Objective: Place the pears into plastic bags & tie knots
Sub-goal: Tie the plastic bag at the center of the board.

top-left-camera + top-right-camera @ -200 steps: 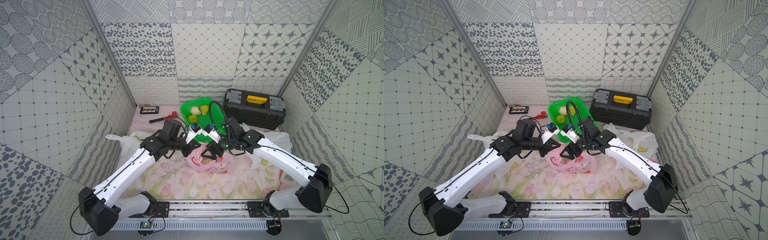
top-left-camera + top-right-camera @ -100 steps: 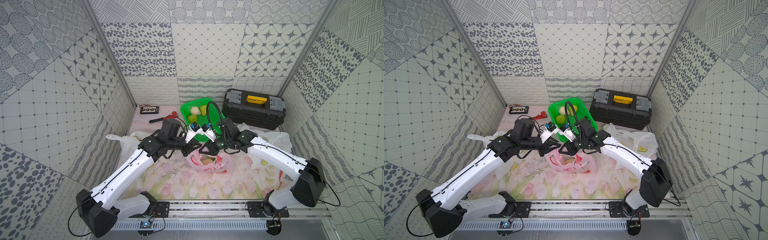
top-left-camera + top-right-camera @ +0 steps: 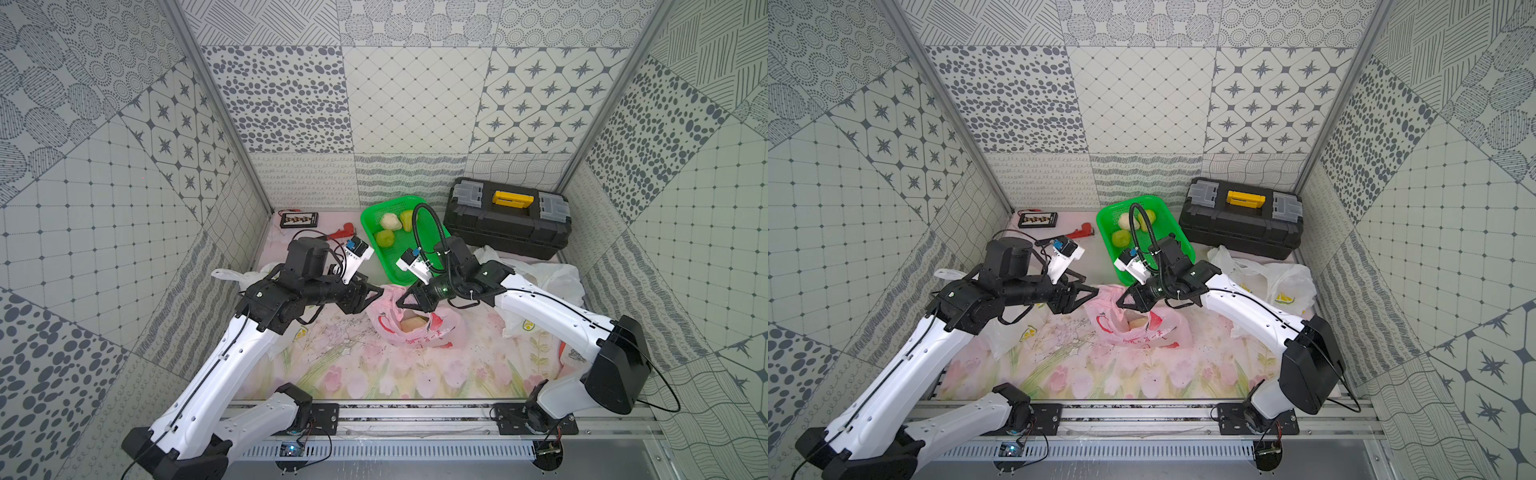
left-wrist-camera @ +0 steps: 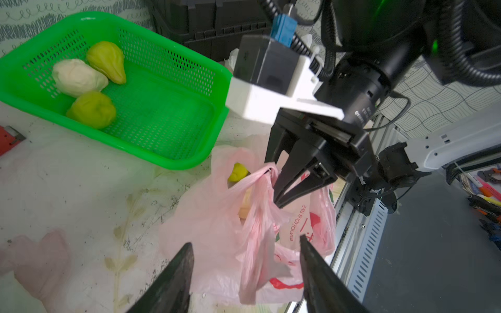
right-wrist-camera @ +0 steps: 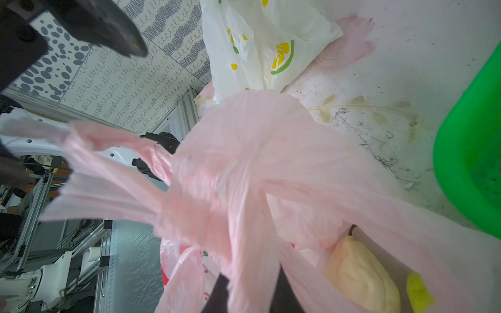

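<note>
Currently the right gripper is clamped on a handle of the pink bag, which sits mid-table just near of the green basket. The left gripper has its jaws apart at the bag's left edge. A cream pear and a yellow-green pear are inside the bag, and three pears lie at the basket's far end.

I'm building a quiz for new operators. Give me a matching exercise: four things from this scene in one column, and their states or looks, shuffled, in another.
1. left gripper
2. right gripper
3. green basket
4. toolbox

a. pinching the pink bag by its handle
b. holds three pears
c. jaws apart
d. black, yellow handle

Pairs: 1-c, 2-a, 3-b, 4-d
</note>
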### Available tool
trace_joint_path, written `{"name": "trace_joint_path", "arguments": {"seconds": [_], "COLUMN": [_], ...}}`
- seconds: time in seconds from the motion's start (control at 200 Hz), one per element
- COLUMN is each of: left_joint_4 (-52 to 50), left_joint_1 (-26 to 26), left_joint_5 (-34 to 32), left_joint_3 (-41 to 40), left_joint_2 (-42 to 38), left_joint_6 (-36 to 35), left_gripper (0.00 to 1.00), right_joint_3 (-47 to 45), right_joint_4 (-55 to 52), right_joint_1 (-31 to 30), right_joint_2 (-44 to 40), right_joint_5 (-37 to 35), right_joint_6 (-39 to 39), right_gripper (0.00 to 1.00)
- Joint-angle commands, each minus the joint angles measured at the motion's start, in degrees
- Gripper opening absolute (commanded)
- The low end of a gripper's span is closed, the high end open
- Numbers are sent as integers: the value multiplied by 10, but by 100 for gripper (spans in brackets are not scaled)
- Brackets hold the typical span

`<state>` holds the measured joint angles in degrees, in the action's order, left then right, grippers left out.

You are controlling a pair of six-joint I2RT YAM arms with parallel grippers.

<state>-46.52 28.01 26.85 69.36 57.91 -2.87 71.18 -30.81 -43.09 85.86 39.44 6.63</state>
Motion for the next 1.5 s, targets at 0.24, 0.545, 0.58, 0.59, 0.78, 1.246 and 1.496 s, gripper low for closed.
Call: {"name": "trace_joint_path", "arguments": {"seconds": [0.24,0.545,0.58,0.59,0.78,1.246,1.496], "left_joint_4": [-79,-25,-24,-24,-19,-26,-26], "left_joint_1": [-6,-6,-6,-6,-6,-6,-5], "left_joint_5": [70,96,99,99,108,124,127], "left_joint_3": [18,98,97,96,95,100,94], "left_joint_2": [52,87,90,92,87,88,88], "left_joint_6": [-3,14,14,14,19,14,9], "left_gripper": [0,0,0,0,0,0,0], "right_joint_3": [-2,-2,-3,-4,4,1,-11], "right_joint_4": [8,-8,-5,-4,-7,75,123], "right_joint_1": [-3,-11,-11,-12,-26,-74,-75], "right_joint_2": [-13,-23,-25,-25,-19,-19,-36], "right_joint_5": [13,-17,-22,-24,-99,-292,-379], "right_joint_6": [-15,-40,-40,-40,-64,-96,-90], "right_gripper": [20,33,34,35,40,47,54]}}
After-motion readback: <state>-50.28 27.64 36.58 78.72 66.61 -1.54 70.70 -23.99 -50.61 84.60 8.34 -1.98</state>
